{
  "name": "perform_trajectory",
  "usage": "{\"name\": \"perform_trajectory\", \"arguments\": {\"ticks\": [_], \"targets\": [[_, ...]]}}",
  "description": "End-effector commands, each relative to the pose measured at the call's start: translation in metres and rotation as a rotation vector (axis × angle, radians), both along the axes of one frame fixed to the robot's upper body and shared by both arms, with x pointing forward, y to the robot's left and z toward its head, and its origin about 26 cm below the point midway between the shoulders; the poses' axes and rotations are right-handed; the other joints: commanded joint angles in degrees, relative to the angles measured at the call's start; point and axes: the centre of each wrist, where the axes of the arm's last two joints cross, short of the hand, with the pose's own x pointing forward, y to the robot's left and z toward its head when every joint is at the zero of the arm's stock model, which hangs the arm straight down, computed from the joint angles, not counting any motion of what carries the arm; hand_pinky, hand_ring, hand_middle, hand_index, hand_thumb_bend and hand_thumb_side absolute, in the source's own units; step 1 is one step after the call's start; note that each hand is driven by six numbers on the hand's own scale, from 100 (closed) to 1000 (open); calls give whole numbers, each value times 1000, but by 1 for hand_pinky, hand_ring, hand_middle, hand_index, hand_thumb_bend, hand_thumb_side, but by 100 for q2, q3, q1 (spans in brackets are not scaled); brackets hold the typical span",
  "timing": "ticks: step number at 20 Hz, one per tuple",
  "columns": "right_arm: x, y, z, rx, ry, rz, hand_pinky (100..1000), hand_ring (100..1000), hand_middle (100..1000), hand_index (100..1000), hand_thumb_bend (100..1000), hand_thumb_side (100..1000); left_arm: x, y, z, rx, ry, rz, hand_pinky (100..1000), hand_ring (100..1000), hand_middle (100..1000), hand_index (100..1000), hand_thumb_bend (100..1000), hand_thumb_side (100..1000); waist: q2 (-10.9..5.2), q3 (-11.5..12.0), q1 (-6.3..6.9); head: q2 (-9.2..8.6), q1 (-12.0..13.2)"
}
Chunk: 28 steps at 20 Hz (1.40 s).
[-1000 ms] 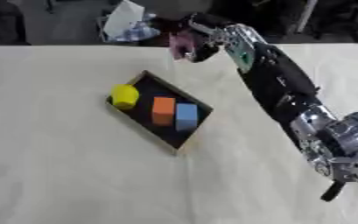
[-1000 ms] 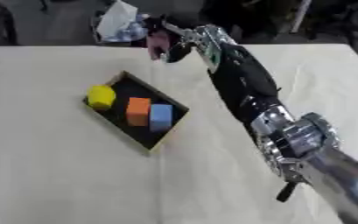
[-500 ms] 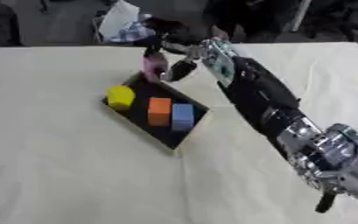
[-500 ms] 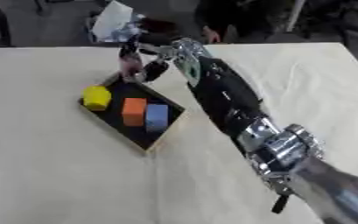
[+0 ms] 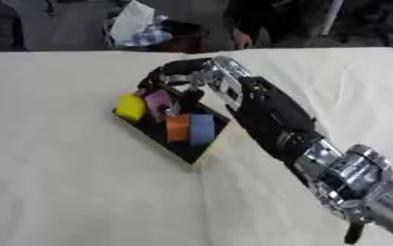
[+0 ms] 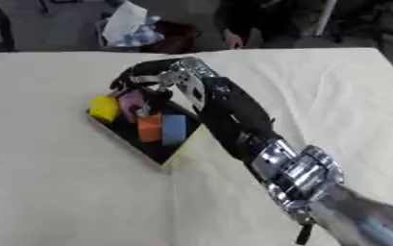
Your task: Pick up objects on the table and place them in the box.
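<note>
A shallow black box (image 5: 184,148) with a wooden rim lies askew on the cream table. Inside it sit a yellow piece (image 5: 130,106), an orange block (image 5: 177,128) and a blue block (image 5: 202,129). My right hand (image 5: 167,77) reaches in from the right over the box's far end, its fingers opened to let go of a pink block (image 5: 158,102), which is between the yellow piece and the orange block. Whether the pink block touches the box floor I cannot tell. My left hand is not in view.
My right arm (image 5: 275,115) stretches across the table from the lower right corner. Crumpled white and blue material (image 5: 136,26) lies beyond the table's far edge, with a person seated behind it.
My right hand has carried the pink block from the table's far edge leftward and down into the box, between the yellow piece and the orange block.
</note>
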Motion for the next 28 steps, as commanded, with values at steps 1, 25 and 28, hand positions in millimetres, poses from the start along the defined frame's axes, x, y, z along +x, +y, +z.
{"name": "perform_trajectory", "arguments": {"ticks": [1, 25, 28], "targets": [[2, -6, 21, 25, -82, -26, 877, 916, 953, 1000, 227, 421, -1, 3, 6, 4, -24, 10, 730, 583, 627, 751, 330, 607, -29, -4, 14, -70, 21], [-34, -168, 77, 717, -444, -537, 845, 865, 870, 952, 100, 304, -4, 12, 0, -4, -10, 70, 731, 587, 628, 750, 326, 612, -30, -551, 42, 45, 417], [-47, -187, 62, 751, -468, -583, 844, 863, 863, 946, 100, 352, -4, 15, 0, -4, -12, 87, 731, 588, 628, 750, 325, 611, -27, -638, 45, 44, 483]]}}
